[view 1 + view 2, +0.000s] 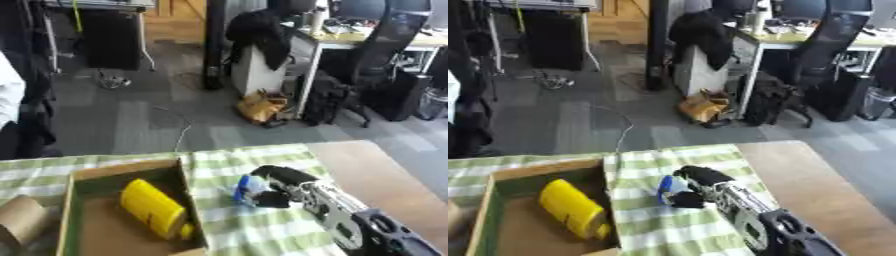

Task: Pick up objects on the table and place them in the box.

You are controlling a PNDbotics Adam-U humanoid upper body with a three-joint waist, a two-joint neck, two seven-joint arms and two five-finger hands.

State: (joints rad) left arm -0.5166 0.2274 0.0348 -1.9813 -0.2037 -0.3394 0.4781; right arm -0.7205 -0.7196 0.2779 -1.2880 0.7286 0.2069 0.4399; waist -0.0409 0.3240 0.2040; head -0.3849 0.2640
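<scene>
A shallow cardboard box lies on the green-and-white striped cloth at the left. Inside it a yellow bottle rests on its side. My right hand reaches in from the lower right, just right of the box wall. Its fingers are open beside a small blue-and-white object, resting on the cloth. My left hand shows in neither view.
A brown cardboard roll lies left of the box at the view's edge. Bare wooden tabletop runs to the right of the cloth. Beyond the table's far edge are grey floor, chairs and bags.
</scene>
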